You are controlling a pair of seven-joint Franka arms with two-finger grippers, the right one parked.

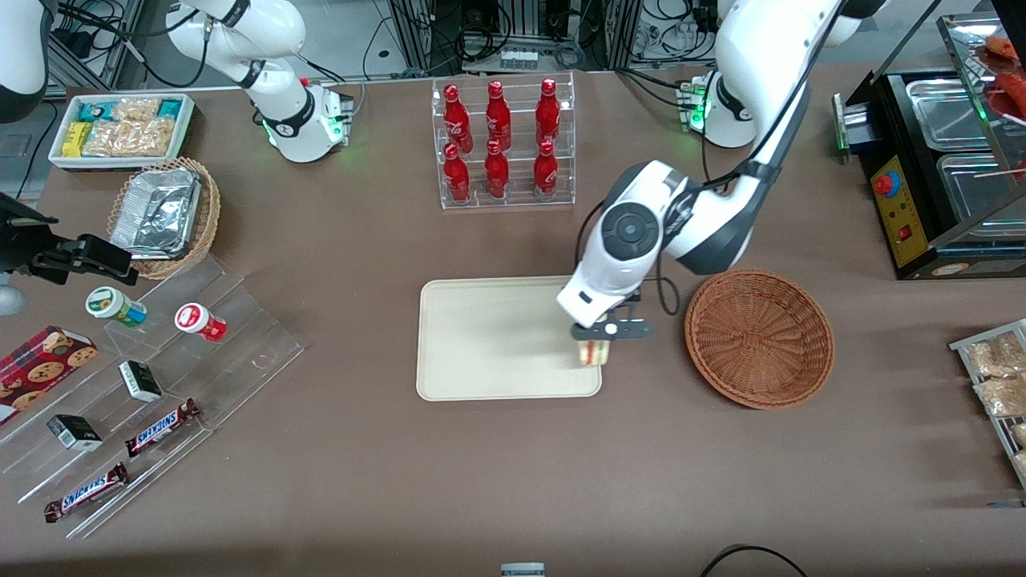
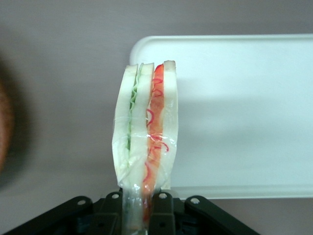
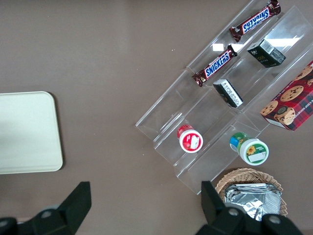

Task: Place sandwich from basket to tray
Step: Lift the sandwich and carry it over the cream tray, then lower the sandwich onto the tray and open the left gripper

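Observation:
My left gripper (image 1: 594,340) hangs over the tray's (image 1: 489,336) edge that faces the basket (image 1: 759,336). It is shut on the sandwich (image 1: 591,353), a clear-wrapped wedge held upright. In the left wrist view the sandwich (image 2: 146,127) stands up from between the black fingers (image 2: 165,215) of the gripper (image 2: 142,211), showing green and red filling layers, with the cream tray (image 2: 244,112) under and beside it. The reddish-brown wicker basket holds nothing. A tray corner (image 3: 27,132) also shows in the right wrist view.
A clear rack of red bottles (image 1: 503,144) stands farther from the front camera than the tray. Toward the parked arm's end are a stepped acrylic shelf (image 1: 232,353) with snacks, a lighter wicker basket (image 1: 210,212) and a white bin (image 1: 186,120). A black appliance (image 1: 906,216) stands toward the working arm's end.

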